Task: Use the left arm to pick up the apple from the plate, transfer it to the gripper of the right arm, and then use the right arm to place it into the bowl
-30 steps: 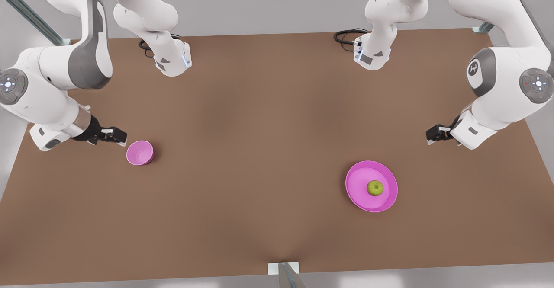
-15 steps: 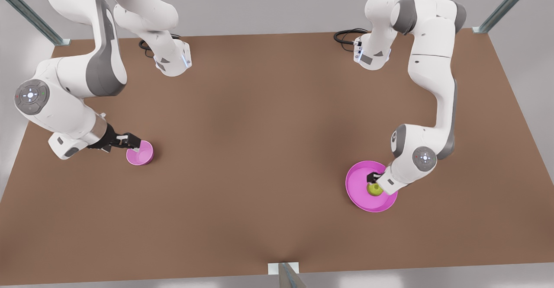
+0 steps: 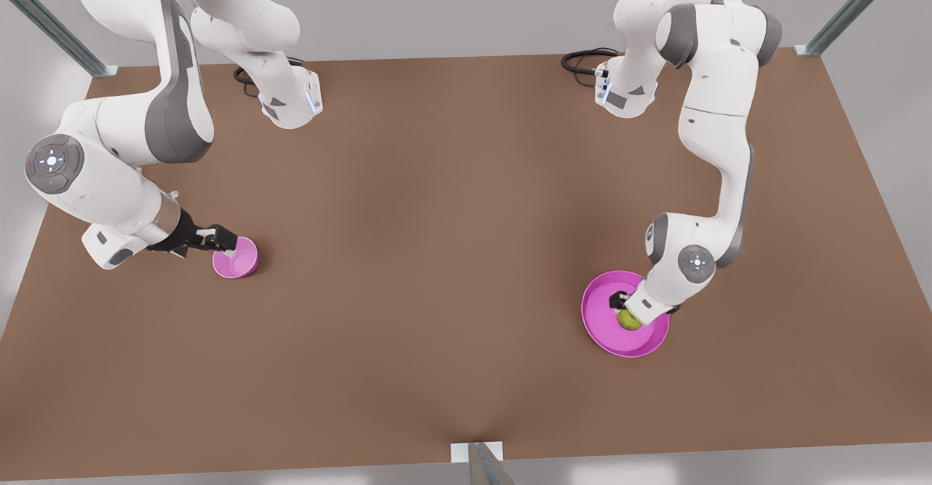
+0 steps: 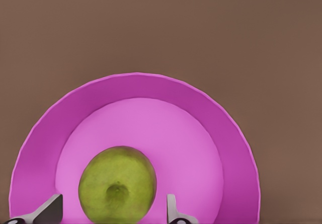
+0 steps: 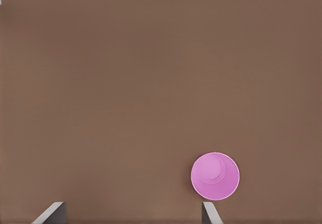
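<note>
Left end effector sits low over the plate at the front view's lower right; in the left wrist view we see its fingers spread wide on either side of the apple, with gaps both sides, so nothing is gripped. Right end effector is at the front view's left, tips just at the rim of the bowl; the right wrist view shows its fingers parted and empty, with the bowl near one tip.

Largest to smallest, we have:
- tabletop, brown, spanning most of the frame
- left arm, reaching down from the upper right
- right arm, upper left to mid left
- plate, lower right
- bowl, mid left, well apart from the plate
- apple, on the plate, partly under the left end effector
</note>
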